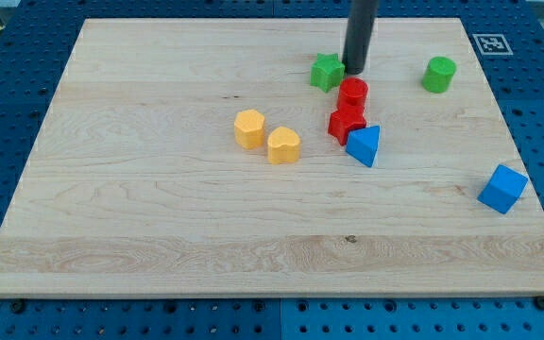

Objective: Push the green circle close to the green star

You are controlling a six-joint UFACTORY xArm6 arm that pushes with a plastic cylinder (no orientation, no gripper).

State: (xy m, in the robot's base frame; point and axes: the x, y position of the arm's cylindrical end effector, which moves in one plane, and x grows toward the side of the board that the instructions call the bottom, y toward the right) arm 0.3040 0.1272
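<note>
The green star (326,72) lies near the view's top, right of centre. The green circle (438,74) stands further to the view's right, well apart from the star. My tip (355,70) comes down from the top edge and ends just right of the green star, close to it, and just above the red circle (352,93). The green circle is well to the right of the tip.
A red star-like block (346,123) sits below the red circle, with a blue triangle (365,145) at its lower right. A yellow hexagon (249,128) and another yellow block (283,145) lie left of centre. A blue cube (502,189) is near the board's right edge (527,179).
</note>
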